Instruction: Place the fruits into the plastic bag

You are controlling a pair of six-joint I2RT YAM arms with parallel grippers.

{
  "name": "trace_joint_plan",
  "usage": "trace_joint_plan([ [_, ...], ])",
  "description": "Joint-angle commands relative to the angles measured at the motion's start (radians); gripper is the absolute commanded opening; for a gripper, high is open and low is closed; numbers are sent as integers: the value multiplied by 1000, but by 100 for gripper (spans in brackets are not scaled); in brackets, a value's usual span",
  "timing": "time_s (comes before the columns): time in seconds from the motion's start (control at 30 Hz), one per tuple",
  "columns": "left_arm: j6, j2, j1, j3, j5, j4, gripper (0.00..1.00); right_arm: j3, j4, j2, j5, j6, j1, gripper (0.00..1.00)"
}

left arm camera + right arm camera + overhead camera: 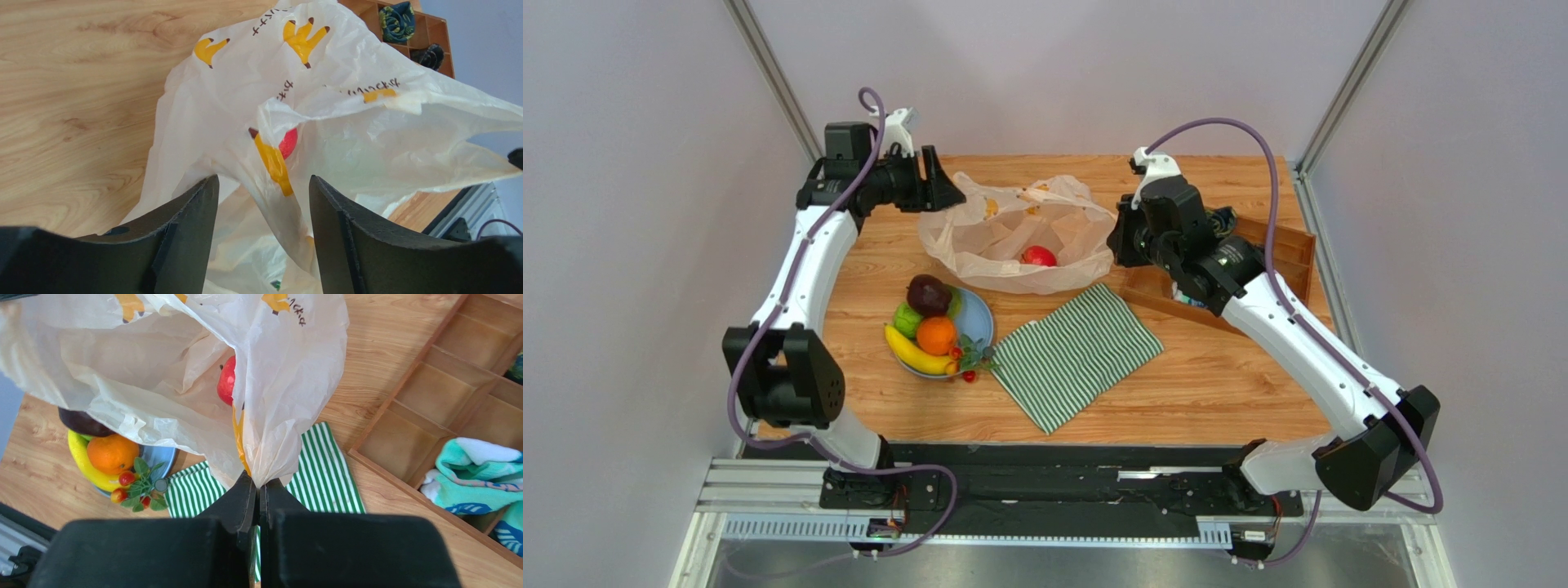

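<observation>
1. The wooden surface (1210, 368) carries everything. By the look of it the task is at an early stage: one fruit is in the bag and five sorts wait outside it.
2. The plastic bag (1014, 233) lies at the far middle of the surface, between the two arms, its mouth drawn up and spread. Through the open mouth the red apple (1038, 256) shows inside, towards the right half of the bag.
3. A striped cloth (1075, 355) lies flat near the front, just right of the plate. A wooden tray (1284, 251) with compartments sits behind the right arm. Neither belongs to the task.
4. The right hand (258, 482) is pressed together on a gathered fold of the bag's right edge, pinching the film and lifting it off the surface.
5. The left hand (263, 184) is at the bag's left edge with its fingers spread wide. A fold of the bag runs through the gap, but nothing shows it clamped.
6. The plate (979, 316) sits just in front of the bag's left part and holds the fruits not yet moved.
7. On it, by size: the banana (916, 353) along the near rim, the dark purple-brown fruit (928, 294) at the back, the orange (935, 335) in the middle, the green apple (907, 320) on the left, and the red berries (967, 364) at the right near edge.
8. With one hand holding the mouth and the other open, the open left hand seems the one free to fetch the next fruit.
</observation>
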Motion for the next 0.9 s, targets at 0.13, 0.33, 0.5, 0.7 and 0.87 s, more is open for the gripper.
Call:
trace_joint_plan([
  [0.13,66,-338,-3,-158,-235,100,79,35,-29,-26,145,57,7,0],
  [0.33,66,-585,-2,-371,-456,137,91,36,-39,-2,154,74,7,0],
  [0.5,36,-696,18,-506,-482,51,95,29,-27,-3,136,81,9,0],
  [0.7,-32,-740,81,-637,-505,18,99,27,-12,-2,108,85,7,0],
  [0.87,-130,-728,124,-690,-412,65,99,22,-4,-8,98,80,7,0],
])
